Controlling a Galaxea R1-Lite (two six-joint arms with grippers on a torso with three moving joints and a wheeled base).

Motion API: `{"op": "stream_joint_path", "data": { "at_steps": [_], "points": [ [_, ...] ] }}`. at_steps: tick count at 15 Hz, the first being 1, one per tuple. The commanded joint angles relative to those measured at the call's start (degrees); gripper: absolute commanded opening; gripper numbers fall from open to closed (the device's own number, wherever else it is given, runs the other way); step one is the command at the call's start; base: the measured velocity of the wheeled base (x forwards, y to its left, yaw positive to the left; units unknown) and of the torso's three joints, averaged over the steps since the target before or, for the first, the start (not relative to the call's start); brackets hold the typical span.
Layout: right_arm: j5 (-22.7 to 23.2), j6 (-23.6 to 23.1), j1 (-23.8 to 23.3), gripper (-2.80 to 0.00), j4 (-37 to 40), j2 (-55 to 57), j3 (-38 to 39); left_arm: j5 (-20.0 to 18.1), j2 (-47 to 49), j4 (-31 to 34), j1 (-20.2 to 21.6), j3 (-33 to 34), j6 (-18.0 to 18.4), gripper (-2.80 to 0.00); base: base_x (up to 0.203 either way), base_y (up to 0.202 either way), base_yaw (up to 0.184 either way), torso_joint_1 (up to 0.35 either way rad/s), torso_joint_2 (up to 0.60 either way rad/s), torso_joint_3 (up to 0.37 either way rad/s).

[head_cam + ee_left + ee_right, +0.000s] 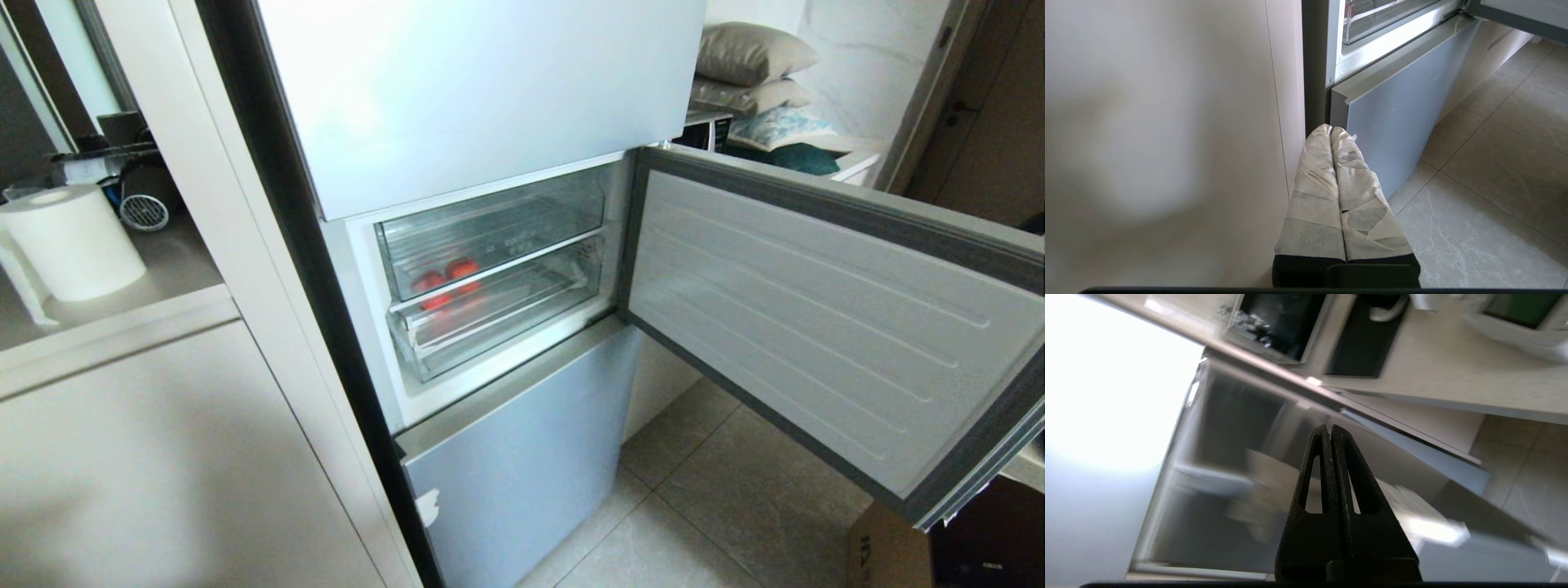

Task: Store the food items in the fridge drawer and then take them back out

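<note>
fridge door (816, 327) swung open | food items (445, 282): two red-orange pieces seen through clear plastic at left end of fridge drawer (498, 314), drawer pushed in under upper clear bin (490, 233) | right gripper (1329, 430): empty, jaws pressed together, off head view | left gripper (1330, 130): taped fingers together, low beside lower fridge door (1392, 118)

Light: bright daylight, glare on upper fridge door (482, 82).
Blur: right wrist view smeared.
Shadow: soft on cabinet (1159, 143).
</note>
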Motion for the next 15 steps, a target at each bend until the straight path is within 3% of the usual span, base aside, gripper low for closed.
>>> {"op": "stream_joint_path", "data": {
  "at_steps": [1, 3, 6, 7, 9, 11, 13, 15],
  "points": [
    [0.4, 0.6, 0.0, -2.80, -0.2, -14.7, 2.1, 0.0, 0.0, 0.0, 0.0, 0.0, 0.0, -2.80, 0.000, 0.000, 0.000, 0.000, 0.00, 0.000],
    [0.3, 3.0, 0.0, -2.80, 0.0, -22.2, -2.0, 0.0, 0.0, 0.0, 0.0, 0.0, 0.0, -2.80, 0.000, 0.000, 0.000, 0.000, 0.00, 0.000],
    [-2.9, 13.1, 0.1, -2.80, 0.1, -25.1, -10.4, 0.0, 0.0, 0.0, 0.0, 0.0, 0.0, -2.80, 0.000, 0.000, 0.000, 0.000, 0.00, 0.000],
    [-5.1, 12.2, 0.0, -2.80, 0.2, -24.0, -9.7, 0.0, 0.0, 0.0, 0.0, 0.0, 0.0, -2.80, 0.000, 0.000, 0.000, 0.000, 0.00, 0.000],
    [-12.7, 3.7, -0.1, -2.80, 2.5, -22.5, -7.6, 0.0, 0.0, 0.0, 0.0, 0.0, 0.0, -2.80, 0.000, 0.000, 0.000, 0.000, 0.00, 0.000],
    [-26.9, -7.8, 1.1, -2.80, 10.4, -21.7, -4.7, 0.0, 0.0, 0.0, 0.0, 0.0, 0.0, -2.80, 0.000, 0.000, 0.000, 0.000, 0.00, 0.000],
    [-41.0, -13.5, 8.7, -2.80, 14.3, -19.6, -0.5, 0.0, 0.0, 0.0, 0.0, 0.0, 0.0, -2.80, 0.000, 0.000, 0.000, 0.000, 0.00, 0.000],
    [-46.8, -15.3, 18.9, -2.80, 15.4, -18.2, 4.6, 0.0, 0.0, 0.0, 0.0, 0.0, 0.0, -2.80, 0.000, 0.000, 0.000, 0.000, 0.00, 0.000]
  ]
}}
